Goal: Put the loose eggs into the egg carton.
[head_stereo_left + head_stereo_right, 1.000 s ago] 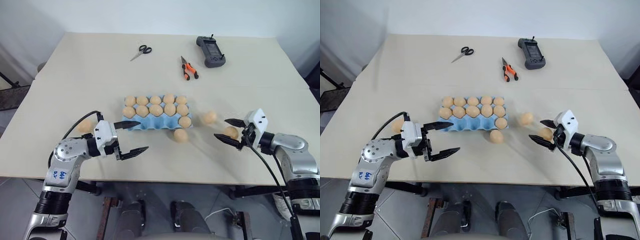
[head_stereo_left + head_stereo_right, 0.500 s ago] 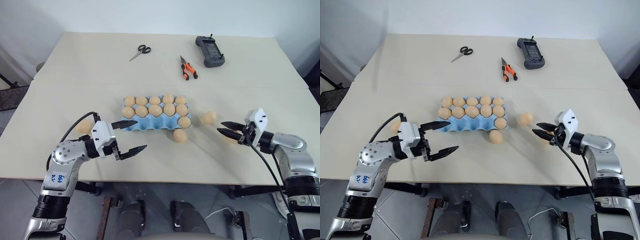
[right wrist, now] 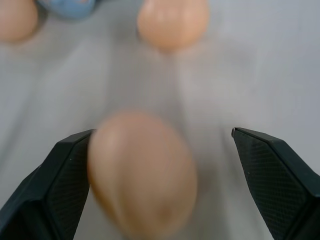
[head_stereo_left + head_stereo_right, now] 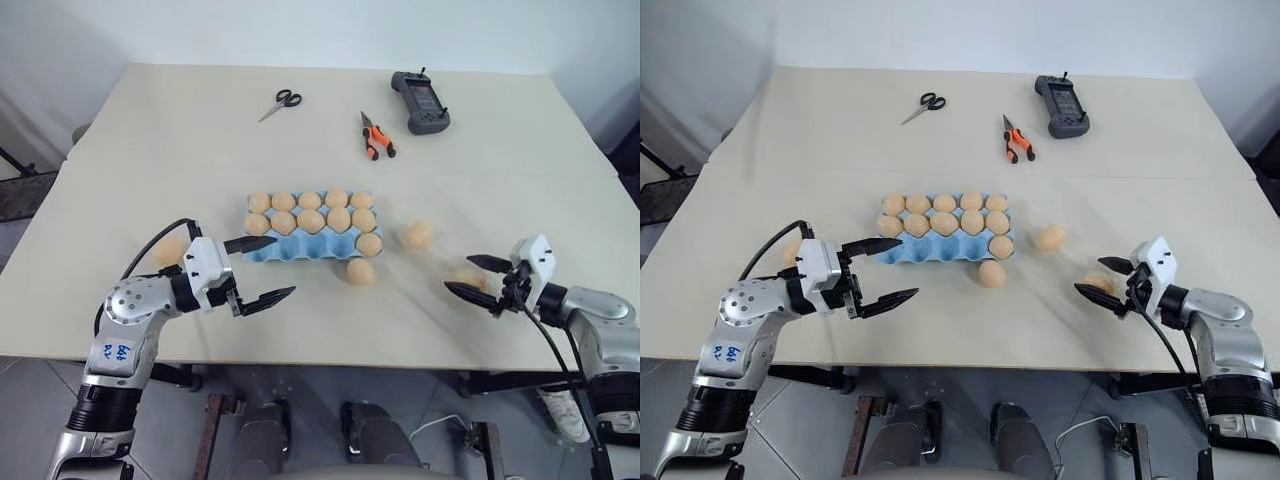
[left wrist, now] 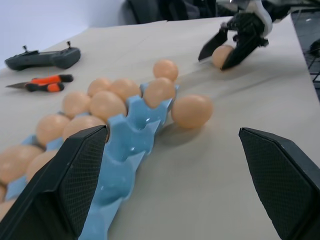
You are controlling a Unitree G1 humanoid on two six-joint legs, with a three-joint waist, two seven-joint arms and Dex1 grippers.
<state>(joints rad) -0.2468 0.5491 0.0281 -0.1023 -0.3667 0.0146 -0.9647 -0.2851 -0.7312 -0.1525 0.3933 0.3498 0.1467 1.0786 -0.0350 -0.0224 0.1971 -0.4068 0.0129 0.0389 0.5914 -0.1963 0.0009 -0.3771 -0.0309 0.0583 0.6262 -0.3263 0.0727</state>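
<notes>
Egg [image 4: 1099,283] is sitting loose between the right gripper's [image 4: 1105,281] spread fingers; left gripper [image 4: 883,271] is gaping too.

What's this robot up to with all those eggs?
It is putting loose eggs into the blue egg carton, which is mostly full. The right gripper is open around one egg lying on the table, not gripping it. The left gripper hangs open by the carton. Other eggs lie loose nearby.
</notes>
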